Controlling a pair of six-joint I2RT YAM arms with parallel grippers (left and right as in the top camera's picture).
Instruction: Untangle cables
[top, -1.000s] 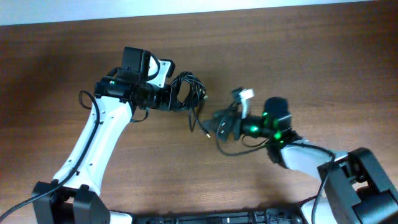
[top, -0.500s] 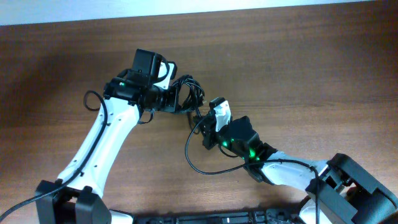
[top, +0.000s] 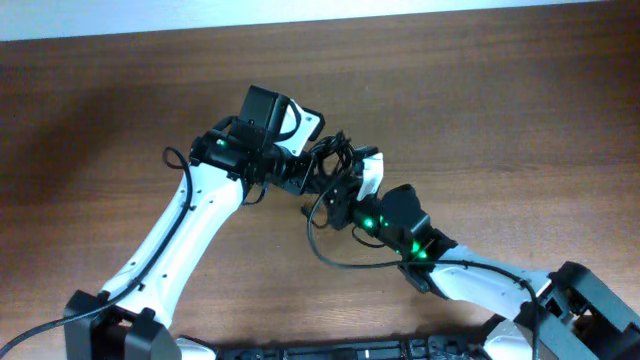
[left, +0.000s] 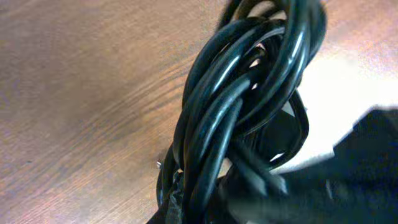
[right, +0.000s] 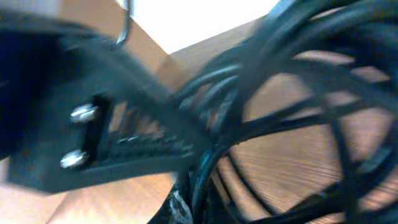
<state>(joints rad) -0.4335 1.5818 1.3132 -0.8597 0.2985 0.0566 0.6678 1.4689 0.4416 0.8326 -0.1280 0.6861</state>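
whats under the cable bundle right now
The wood table and parts of my other gripper show around and through the loops of the cables. The spot right beneath the knot is covered by the cords themselves, so anything lying there cannot be seen.

Blurred black cables (right: 292, 74), close, wooden table (right: 280, 171)
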